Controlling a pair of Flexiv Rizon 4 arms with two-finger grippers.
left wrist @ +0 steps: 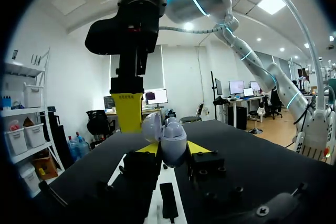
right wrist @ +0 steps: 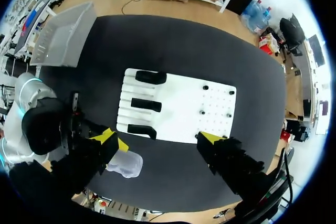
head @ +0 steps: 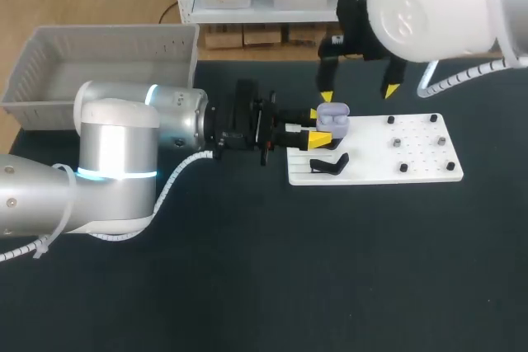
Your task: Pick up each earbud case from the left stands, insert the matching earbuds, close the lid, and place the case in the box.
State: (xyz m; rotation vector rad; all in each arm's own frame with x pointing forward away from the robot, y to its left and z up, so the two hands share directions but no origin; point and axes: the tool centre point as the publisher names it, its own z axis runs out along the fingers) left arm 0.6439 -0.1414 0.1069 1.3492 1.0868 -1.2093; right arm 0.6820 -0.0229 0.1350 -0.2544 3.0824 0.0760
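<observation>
The left arm reaches in from the left, and its claw point(head: 314, 126) is closed from two sides on the small lavender earbud case point(head: 333, 119). It holds the case above the left end of the flat white pegboard point(head: 421, 154), over the black stands point(head: 328, 164). The left wrist view shows the case's lid point(left wrist: 151, 127) tipped back. The open mouth seems to be turned upward, most likely so that the other arm can load it from above. Two rounded shapes show on the case's top, but it cannot be told whether they are earbuds already seated or bare sockets. The right arm comes in from the far right, and its claw point(head: 358, 93) hangs spread wide with nothing in it, just beyond the case on the far side. One yellow tip is close to the lid, a fair position from which to fetch or press in an earbud. Small dark pegs point(head: 403, 168) dot the right half of the pegboard, and they are too small to tell whether any of them carries an earbud. The grey slatted plastic box point(head: 33, 80) sits at the far left of the dark bench point(head: 330, 269), well apart from the case. No case is seen in it, so the closing and boxing steps appear not yet done.
</observation>
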